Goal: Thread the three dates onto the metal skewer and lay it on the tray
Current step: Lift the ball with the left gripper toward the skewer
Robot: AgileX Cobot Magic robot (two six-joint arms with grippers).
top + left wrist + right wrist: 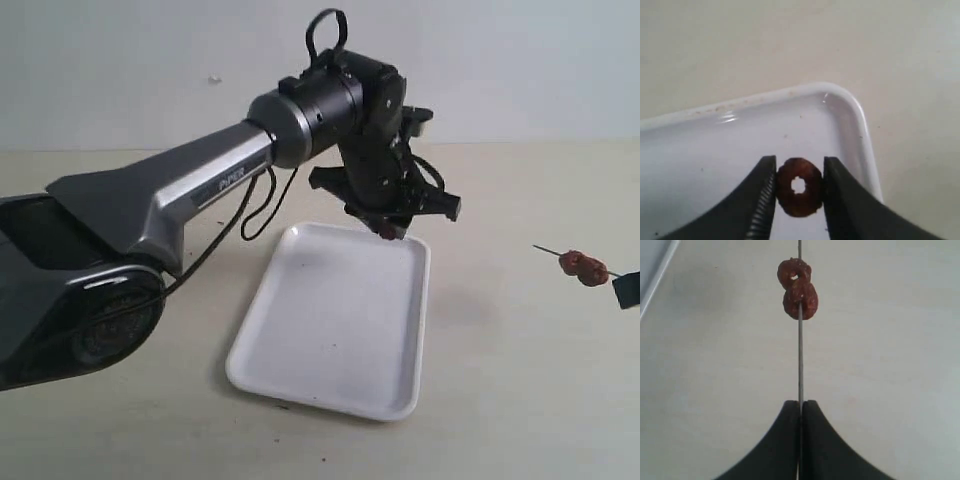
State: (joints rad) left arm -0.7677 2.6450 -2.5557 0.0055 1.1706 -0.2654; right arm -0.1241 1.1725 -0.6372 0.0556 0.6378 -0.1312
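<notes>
My left gripper (388, 232) hangs over the far right corner of the white tray (300, 330), shut on one reddish-brown date (799, 186) whose centre hole faces the left wrist camera. The tray's rim (860, 120) curves just beyond that date. At the right edge of the exterior view my right gripper (626, 290) is shut on the thin metal skewer (800, 355). Two dates (798, 289) sit threaded on the skewer, one against the other, and show as one dark red cluster (583, 266) above the table. The skewer's tip (538, 247) points left toward the tray.
The left arm's grey and black body (150, 210) reaches from the lower left across to the tray's far edge. A beige tabletop (520, 400) surrounds the tray. A pale wall (520, 70) stands behind.
</notes>
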